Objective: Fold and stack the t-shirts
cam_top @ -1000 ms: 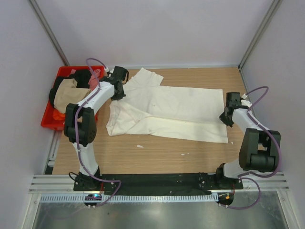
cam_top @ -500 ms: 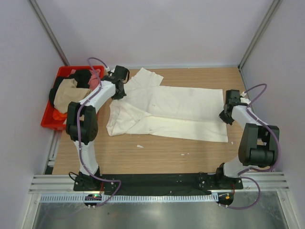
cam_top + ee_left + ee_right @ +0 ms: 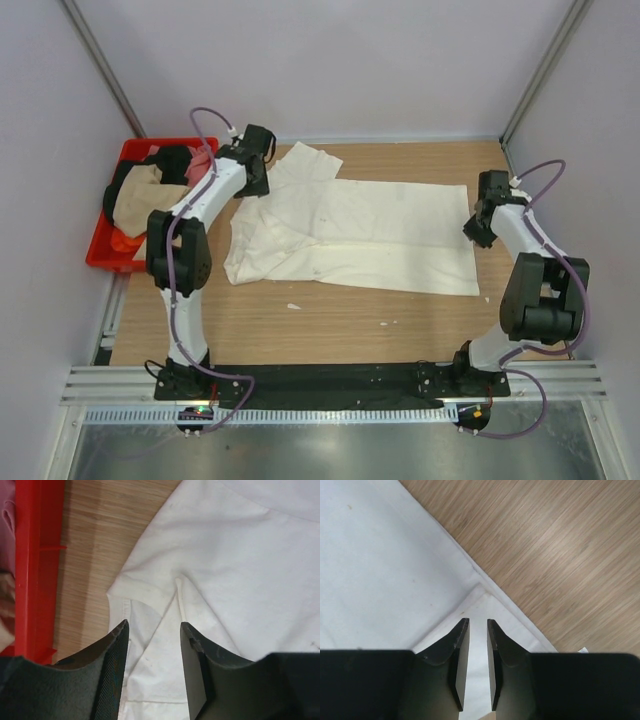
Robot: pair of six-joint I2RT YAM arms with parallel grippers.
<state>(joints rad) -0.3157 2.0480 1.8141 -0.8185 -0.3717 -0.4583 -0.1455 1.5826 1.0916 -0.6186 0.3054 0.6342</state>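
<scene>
Two hands bracket the cream t-shirt (image 3: 370,235), which lies partly folded on the worktop (image 3: 330,320), likely for further folding. The left hand (image 3: 253,178) is at its sleeve end and the right hand (image 3: 478,228) at its hem. Other t-shirts (image 3: 138,200) wait in the red crate (image 3: 100,255) beside the left hand.

Left wrist: the jaws are half apart and empty, with the sleeve seam just beyond them.

Right wrist: the jaws are narrowly apart and empty, over the doubled hem corner.

No writing is readable.
</scene>
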